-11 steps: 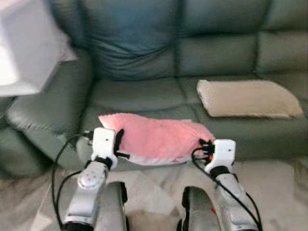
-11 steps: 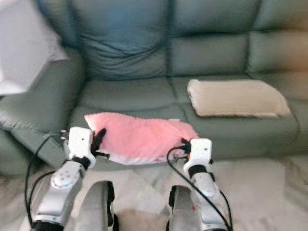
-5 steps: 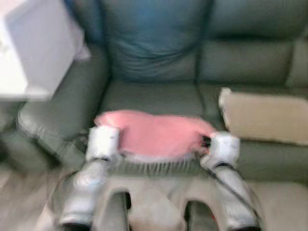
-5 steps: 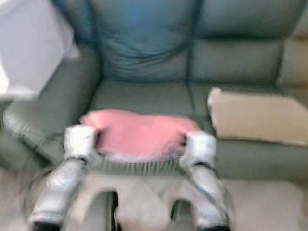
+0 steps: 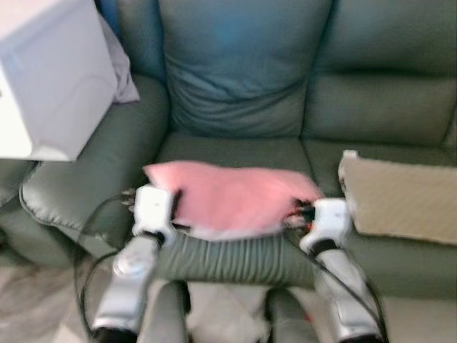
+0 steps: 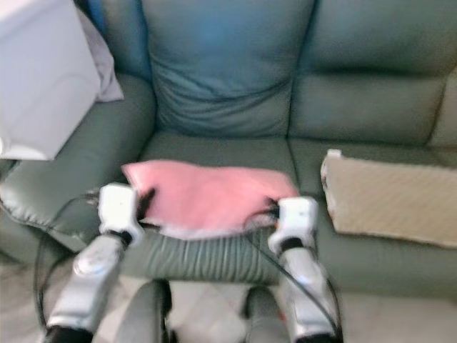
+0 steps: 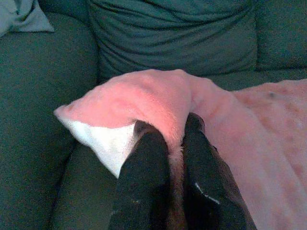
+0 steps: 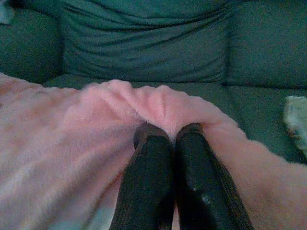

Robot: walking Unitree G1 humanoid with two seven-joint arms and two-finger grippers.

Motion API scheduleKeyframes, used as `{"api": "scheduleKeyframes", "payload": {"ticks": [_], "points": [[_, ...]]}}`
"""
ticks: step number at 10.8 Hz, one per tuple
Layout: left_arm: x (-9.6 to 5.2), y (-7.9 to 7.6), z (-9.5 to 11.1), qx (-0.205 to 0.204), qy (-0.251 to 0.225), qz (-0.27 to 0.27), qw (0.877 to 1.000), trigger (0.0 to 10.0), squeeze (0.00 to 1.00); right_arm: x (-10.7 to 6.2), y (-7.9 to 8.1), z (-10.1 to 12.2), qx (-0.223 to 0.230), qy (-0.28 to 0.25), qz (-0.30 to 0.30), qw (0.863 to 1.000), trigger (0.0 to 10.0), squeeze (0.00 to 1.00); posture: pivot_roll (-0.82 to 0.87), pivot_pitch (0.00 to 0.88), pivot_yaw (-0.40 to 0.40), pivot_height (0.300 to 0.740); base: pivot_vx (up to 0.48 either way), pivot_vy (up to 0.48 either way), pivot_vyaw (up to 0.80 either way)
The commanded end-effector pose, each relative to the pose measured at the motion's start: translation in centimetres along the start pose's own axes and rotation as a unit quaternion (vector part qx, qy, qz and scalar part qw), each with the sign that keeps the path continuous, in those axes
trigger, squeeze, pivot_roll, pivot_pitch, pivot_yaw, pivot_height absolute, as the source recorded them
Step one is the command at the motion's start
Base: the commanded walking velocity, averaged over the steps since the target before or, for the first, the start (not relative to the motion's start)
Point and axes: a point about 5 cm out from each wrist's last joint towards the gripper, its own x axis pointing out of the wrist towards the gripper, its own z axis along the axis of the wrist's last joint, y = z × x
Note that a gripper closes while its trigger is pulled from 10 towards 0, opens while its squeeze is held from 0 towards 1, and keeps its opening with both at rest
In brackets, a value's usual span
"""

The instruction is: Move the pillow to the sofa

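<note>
Pillow long axis crosswise, over sofa seat.

1. We face a dark green leather sofa with plump back cushions and a ribbed front edge on its seat.
2. A fluffy pink pillow with a white underside lies over the seat's front, reaching from our left gripper to our right gripper, each pinching one end.
3. A flat beige cushion lies on the seat just beyond our right gripper.
4. A pale grey cloth rests on the armrest, beyond our left gripper.
</note>
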Motion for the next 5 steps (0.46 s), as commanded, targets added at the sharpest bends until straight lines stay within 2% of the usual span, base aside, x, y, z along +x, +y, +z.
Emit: {"api": "scheduleKeyframes", "payload": {"ticks": [1, 3, 5], "points": [[0.15, -0.72, 0.16, 0.000, -0.002, -0.010, 1.000, 10.0, 0.00, -0.24, -0.76, 0.07, -0.003, 0.000, -0.010, 1.000, 10.0, 0.00, -0.01, 0.000, 0.020, 0.621, 0.000, 0.000, 0.00], [0.15, -0.69, 0.01, 0.004, 0.002, -0.013, 1.000, 10.0, 0.00, -0.34, -0.68, 0.01, 0.001, 0.002, -0.010, 1.000, 10.0, 0.00, 0.00, 0.000, 0.018, 0.621, 0.000, 0.000, 0.00], [0.54, -0.34, -0.70, 0.011, 0.033, -0.018, 0.999, 10.0, 0.00, -0.64, -1.05, -0.15, 0.013, 0.016, -0.023, 1.000, 10.0, 0.00, 0.01, 0.000, 0.016, 0.621, 0.000, 0.000, 0.00]]}}
